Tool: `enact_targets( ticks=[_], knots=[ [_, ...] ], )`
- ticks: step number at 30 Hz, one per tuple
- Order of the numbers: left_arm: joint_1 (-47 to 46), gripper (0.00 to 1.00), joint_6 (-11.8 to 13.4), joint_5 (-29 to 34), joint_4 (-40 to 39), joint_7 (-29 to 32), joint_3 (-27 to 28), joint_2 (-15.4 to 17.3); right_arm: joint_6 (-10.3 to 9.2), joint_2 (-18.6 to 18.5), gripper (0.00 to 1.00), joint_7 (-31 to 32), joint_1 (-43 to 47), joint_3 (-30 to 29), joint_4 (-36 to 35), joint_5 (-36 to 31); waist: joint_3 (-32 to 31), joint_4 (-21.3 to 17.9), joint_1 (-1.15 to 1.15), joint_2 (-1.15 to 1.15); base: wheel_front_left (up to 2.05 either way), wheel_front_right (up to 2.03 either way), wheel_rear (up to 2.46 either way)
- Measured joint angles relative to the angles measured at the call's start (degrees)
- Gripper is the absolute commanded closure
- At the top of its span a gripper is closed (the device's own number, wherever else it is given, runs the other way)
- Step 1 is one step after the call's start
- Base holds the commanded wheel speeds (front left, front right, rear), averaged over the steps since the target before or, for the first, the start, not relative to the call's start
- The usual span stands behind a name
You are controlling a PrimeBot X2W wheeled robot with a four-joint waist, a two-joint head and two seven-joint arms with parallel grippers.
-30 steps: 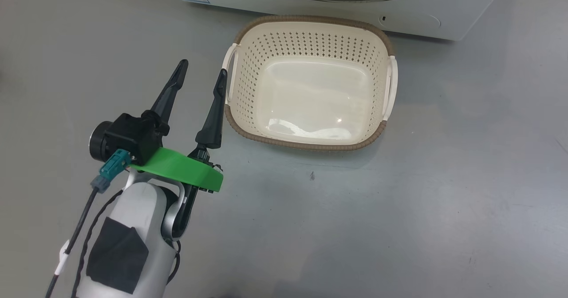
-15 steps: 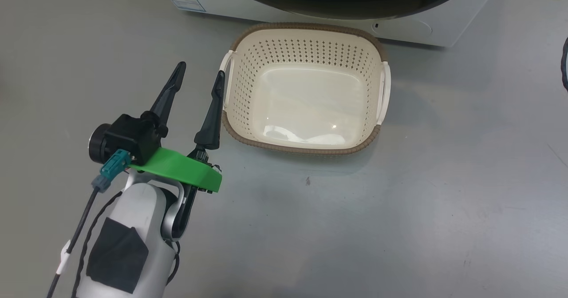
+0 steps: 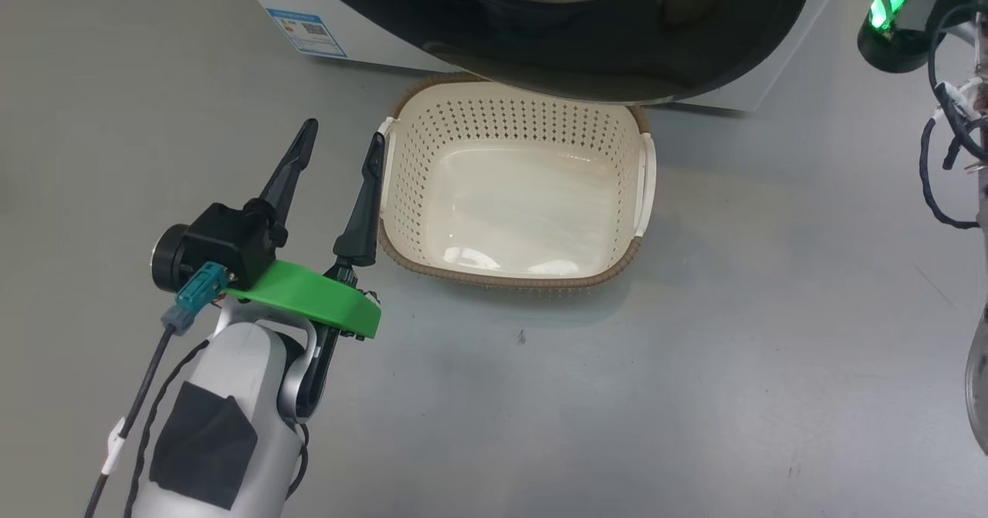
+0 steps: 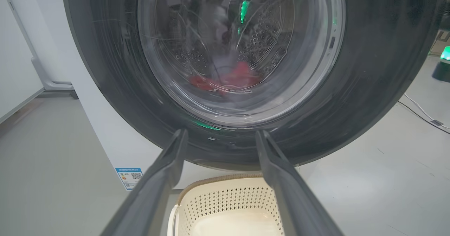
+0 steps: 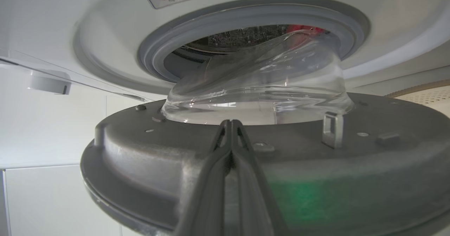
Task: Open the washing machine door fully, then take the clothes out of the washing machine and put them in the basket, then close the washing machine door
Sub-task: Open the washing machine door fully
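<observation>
Washing machine door (image 3: pixel 587 47): ajar now? Looked nearly flat against the washing machine (image 4: pixel 105 134) a second ago.

Yes, swung partly out since then. Now overhanging the far rim of the basket (image 3: pixel 502 279), fully uncovered before. Careful with the head view: shifted as a whole, so no real move of the basket to read from it.

And the right gripper (image 5: pixel 230 122)?

Closed completely, nothing held. Tips at the grey inner side of the door, just below the glass bowl (image 5: pixel 260 88); touching or only very near, hard to tell. Probably pushing the door outward from behind, not grasping it.

Left gripper (image 3: pixel 343 132)?

Unchanged. Spread wide, empty, above the floor (image 3: pixel 695 348) just left of the basket, pointing toward the door.

Where to find the clothes (image 4: pixel 232 79)?

Still in the drum (image 4: pixel 260 42), at the bottom, seen as a red heap through the glass. Nothing in the basket yet.

Meaning for the task?

First step begun, not finished. Door to be opened much wider before any reaching inside. Also worth watching: possibly sweeping toward the left gripper while opening further, so maybe better to pull that arm aside first.
</observation>
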Motion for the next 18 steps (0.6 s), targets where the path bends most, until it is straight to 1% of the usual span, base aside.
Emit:
enact_targets(
  ticks=[6, 14, 18],
  knots=[
    [0.31, 0.00, 0.00, 0.01, 0.69, 0.00, 0.32, 0.00, 0.93, 0.75, 1.00, 2.68, 3.04, 0.54, -0.07, 0.71, -1.75, -0.25, 0.00, 0.00, 0.00, 0.00, 0.00],
    [2.45, 0.00, -0.01, 0.52, 2.29, 0.00, 1.26, 0.01, 1.40, 3.30, 1.00, 5.60, 7.14, 1.76, -0.66, 1.99, -4.17, -0.45, 0.00, 0.00, 0.00, 0.00, 0.00],
    [2.68, 0.00, -0.01, 1.05, 2.72, 0.00, 1.35, 0.01, 1.47, 3.59, 1.00, 6.75, 9.03, 2.24, -1.18, 2.29, -5.33, -0.54, 0.00, 0.00, 0.00, 0.00, 0.00]
  ],
)
